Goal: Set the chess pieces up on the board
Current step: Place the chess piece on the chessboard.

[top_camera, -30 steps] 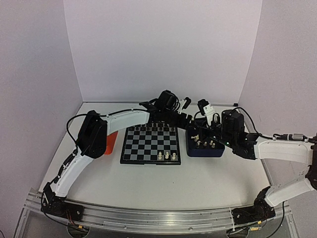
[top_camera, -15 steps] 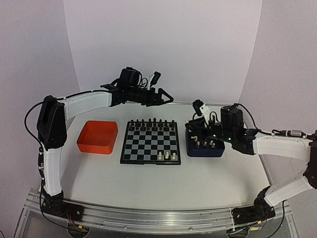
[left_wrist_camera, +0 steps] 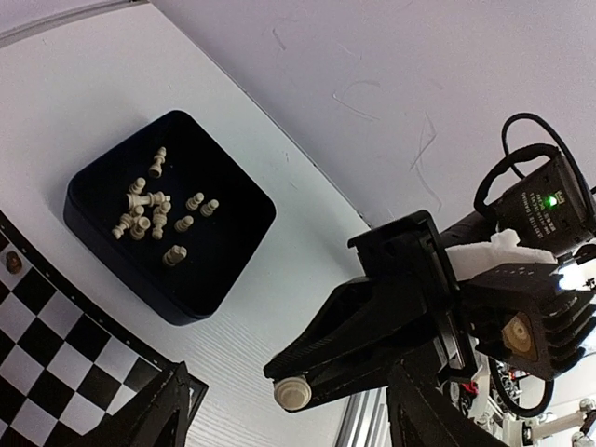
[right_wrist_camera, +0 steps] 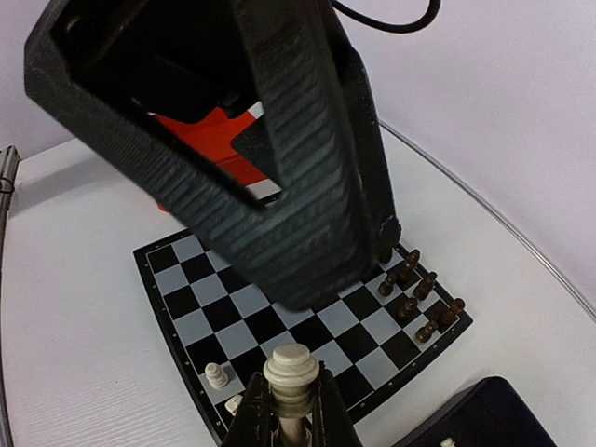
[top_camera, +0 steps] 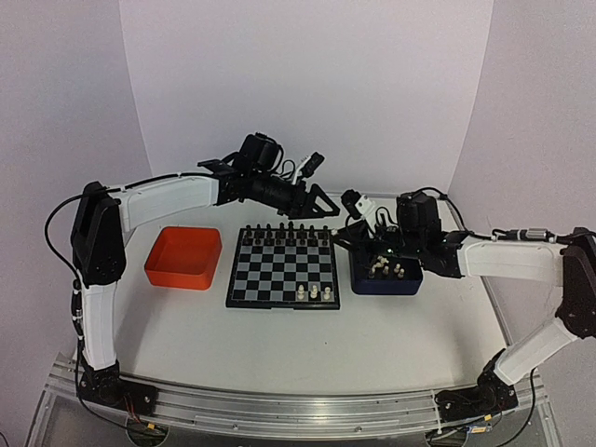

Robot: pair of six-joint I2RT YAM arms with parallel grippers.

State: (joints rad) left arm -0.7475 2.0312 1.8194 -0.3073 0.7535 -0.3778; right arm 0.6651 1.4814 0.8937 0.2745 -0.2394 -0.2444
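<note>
The board [top_camera: 279, 272] lies mid-table, with black chessmen along its far row and three cream chess pieces [top_camera: 314, 293] on its near row. My right gripper [top_camera: 351, 226] is shut on a cream chess piece [right_wrist_camera: 291, 370] and holds it above the board's far right corner [right_wrist_camera: 279, 307]. The held piece also shows in the left wrist view [left_wrist_camera: 296, 394]. My left gripper [top_camera: 321, 202] hovers open and empty just above and left of it, and fills the top of the right wrist view [right_wrist_camera: 270, 158]. Several more cream pieces [left_wrist_camera: 154, 216] lie in the dark blue tray [top_camera: 402, 283].
An orange tray [top_camera: 184, 256] sits left of the board. The dark blue tray [left_wrist_camera: 223, 251] is right of the board, near the back wall. Black chessmen [right_wrist_camera: 419, 298] crowd the board's far edge. The two grippers are very close together.
</note>
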